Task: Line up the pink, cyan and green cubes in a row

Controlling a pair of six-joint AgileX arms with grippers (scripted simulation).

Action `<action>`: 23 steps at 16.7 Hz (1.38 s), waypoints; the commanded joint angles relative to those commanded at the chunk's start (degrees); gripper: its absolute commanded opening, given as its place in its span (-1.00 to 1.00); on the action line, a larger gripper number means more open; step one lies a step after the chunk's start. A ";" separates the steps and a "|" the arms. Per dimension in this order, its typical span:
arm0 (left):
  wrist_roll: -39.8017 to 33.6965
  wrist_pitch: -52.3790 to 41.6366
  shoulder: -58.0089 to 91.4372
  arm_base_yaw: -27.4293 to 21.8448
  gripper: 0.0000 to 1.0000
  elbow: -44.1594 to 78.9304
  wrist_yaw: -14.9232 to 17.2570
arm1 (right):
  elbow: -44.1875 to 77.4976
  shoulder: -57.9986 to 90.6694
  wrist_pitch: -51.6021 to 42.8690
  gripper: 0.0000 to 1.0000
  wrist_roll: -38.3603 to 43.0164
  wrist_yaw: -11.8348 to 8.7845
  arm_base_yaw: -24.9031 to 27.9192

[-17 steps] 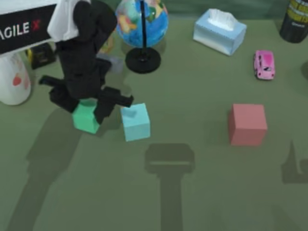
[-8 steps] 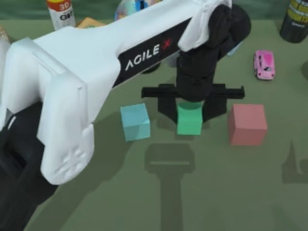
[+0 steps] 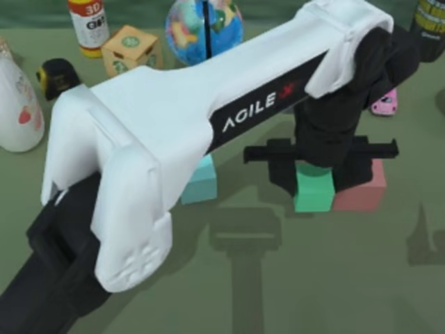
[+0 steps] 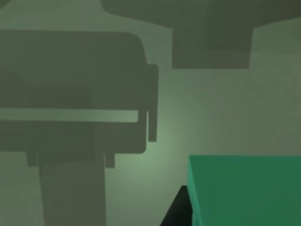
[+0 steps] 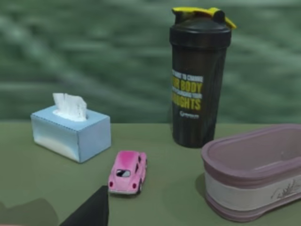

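Pink cube sits at table right, cyan cube well to its left — partly under the arm. Green cube, clamped in the left gripper, is held up off the table — release point directly below.

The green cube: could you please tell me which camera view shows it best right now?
The top view shows it best: the green cube sits between the left pincer's fingers, beside the pink cube. The left wrist view shows only one green corner against the table. The right wrist view does not show it.
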 joint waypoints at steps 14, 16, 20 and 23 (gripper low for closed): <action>0.08 16.35 -0.54 0.09 -1.00 -16.89 0.00 | 0.00 0.00 0.00 1.00 0.00 0.00 0.00; 0.08 16.35 -0.54 0.09 -0.85 -16.89 0.00 | 0.00 0.00 0.00 1.00 0.00 0.00 0.00; 0.08 16.35 -0.54 0.09 -0.25 -16.89 0.00 | 0.00 0.00 0.00 1.00 0.00 0.00 0.00; 0.08 16.35 -0.54 0.09 0.21 -16.89 0.00 | 0.00 0.00 0.00 1.00 0.00 0.00 0.00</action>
